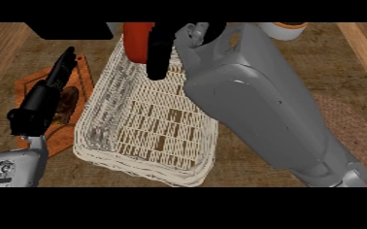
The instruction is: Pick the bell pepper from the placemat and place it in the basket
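A red bell pepper (137, 41) is held above the far end of the white wicker basket (114, 145), with my right hand (162, 48) shut on it, black fingers curled down over its right side. The right forearm (251, 102) stretches across the basket's right edge and hides that side. An orange placemat (81, 85) lies left of the basket, partly under my left hand (44, 99), which stands open with its fingers pointing up and away, holding nothing.
A white cup with an orange top (285, 29) stands at the far right. A dark object (72, 30) sits at the top edge, on the left. A round brown mat (344, 121) lies right of the forearm. The counter is wood-grained.
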You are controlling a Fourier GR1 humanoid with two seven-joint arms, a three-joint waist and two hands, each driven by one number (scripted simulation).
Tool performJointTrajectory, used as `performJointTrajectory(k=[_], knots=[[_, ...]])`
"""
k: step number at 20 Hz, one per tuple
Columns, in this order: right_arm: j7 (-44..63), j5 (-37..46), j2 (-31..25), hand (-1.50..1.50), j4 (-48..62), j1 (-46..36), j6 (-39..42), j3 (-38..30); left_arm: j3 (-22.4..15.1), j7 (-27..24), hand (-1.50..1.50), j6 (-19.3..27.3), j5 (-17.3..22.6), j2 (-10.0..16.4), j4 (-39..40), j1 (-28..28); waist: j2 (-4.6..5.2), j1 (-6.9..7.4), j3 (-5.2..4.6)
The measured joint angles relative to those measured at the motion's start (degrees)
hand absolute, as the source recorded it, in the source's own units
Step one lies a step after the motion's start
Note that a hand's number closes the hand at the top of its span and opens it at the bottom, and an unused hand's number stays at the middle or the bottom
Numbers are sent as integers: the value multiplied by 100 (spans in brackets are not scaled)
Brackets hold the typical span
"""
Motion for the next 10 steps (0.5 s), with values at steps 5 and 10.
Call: performJointTrajectory(k=[5, 10], knots=[[16, -240, 125, -150, 33, 70, 234, -54, 44, 50, 0, -87, 46, 40, -81, 31, -4, 0, 3], [-23, -465, 196, -150, -4, 227, 291, -251, 103, 59, 0, -141, 75, 52, -97, 32, 4, 6, 4]])
